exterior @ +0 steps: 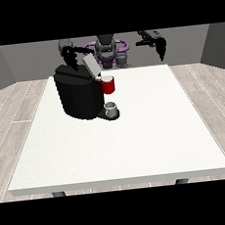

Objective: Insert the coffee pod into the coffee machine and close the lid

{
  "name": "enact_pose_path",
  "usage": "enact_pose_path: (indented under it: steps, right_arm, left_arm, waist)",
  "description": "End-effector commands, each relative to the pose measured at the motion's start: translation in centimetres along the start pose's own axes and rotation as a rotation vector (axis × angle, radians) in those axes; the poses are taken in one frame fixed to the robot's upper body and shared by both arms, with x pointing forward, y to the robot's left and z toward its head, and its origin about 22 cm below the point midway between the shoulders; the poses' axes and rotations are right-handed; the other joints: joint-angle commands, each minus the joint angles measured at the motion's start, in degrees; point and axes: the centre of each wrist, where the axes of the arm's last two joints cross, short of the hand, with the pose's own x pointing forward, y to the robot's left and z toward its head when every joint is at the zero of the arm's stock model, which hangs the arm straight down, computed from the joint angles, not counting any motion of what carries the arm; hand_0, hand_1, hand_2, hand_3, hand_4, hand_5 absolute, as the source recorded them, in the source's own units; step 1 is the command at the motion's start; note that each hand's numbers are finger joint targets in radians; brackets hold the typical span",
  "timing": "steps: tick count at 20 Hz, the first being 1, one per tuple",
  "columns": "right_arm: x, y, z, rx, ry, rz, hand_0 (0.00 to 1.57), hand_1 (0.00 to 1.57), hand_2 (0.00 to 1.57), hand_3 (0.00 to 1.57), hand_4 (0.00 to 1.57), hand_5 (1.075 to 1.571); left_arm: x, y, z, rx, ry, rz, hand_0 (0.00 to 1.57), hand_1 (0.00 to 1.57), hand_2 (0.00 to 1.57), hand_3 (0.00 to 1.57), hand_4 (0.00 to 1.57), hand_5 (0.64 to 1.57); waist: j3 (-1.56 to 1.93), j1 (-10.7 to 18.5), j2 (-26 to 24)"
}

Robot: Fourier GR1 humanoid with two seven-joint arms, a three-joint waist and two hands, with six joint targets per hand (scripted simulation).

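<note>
You see the coffee machine [79, 96] near the table's [137, 146] far left corner, lid [91, 65] raised; either hand's [69, 56] [161, 47] finger state you cannot tell

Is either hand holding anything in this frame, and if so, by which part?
Neither appears to hold anything. The hand at the view's left hovers behind the coffee machine; the hand at the view's right hangs in the air.
</note>
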Motion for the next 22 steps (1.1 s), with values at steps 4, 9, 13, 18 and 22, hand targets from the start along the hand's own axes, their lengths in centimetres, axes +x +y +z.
enact_pose_path:
  steps: [4, 9, 13, 18, 22]
  right_arm:
    - [-1.5, 1.1, -0.4, 0.010, 0.043, 0.024, 0.00, 0.00, 0.00, 0.00, 0.00, 1.571]
    - [-0.5, 0.8, -1.4, 0.046, 0.000, 0.035, 0.00, 0.00, 0.00, 0.00, 0.00, 1.571]
    - [1.1, 1.7, -3.3, 0.022, -0.053, 0.041, 0.00, 0.00, 0.00, 0.00, 0.00, 1.571]
    - [2.0, 1.7, -3.7, 0.054, -0.030, 0.044, 0.00, 0.00, 0.00, 0.00, 0.00, 1.571]
    - [1.5, 3.9, -3.9, 0.069, -0.024, 0.076, 0.00, 0.00, 0.00, 0.00, 0.11, 1.571]
  left_arm:
    - [1.5, 1.8, 0.7, 0.003, 0.025, -0.029, 0.00, 0.00, 0.00, 0.00, 0.00, 1.571]
    - [1.4, 2.9, 0.2, 0.032, -0.012, -0.013, 0.00, 0.00, 0.00, 0.00, 0.00, 1.571]
    - [2.0, -0.8, -1.0, 0.026, -0.051, -0.058, 0.00, 0.00, 0.00, 0.00, 0.00, 1.571]
    - [0.3, 1.2, 0.4, 0.038, -0.017, -0.033, 0.00, 0.00, 0.00, 0.00, 0.14, 1.571]
    - [0.5, 1.1, 0.5, 0.013, 0.000, -0.037, 0.00, 0.00, 0.00, 0.00, 0.15, 1.571]
  waist:
    - [0.05, 0.84, -0.21]
    - [0.05, -0.03, 2.20]
    - [0.06, 1.41, 4.06]
    - [0.04, 0.55, 2.59]
    - [0.05, 2.39, 2.18]
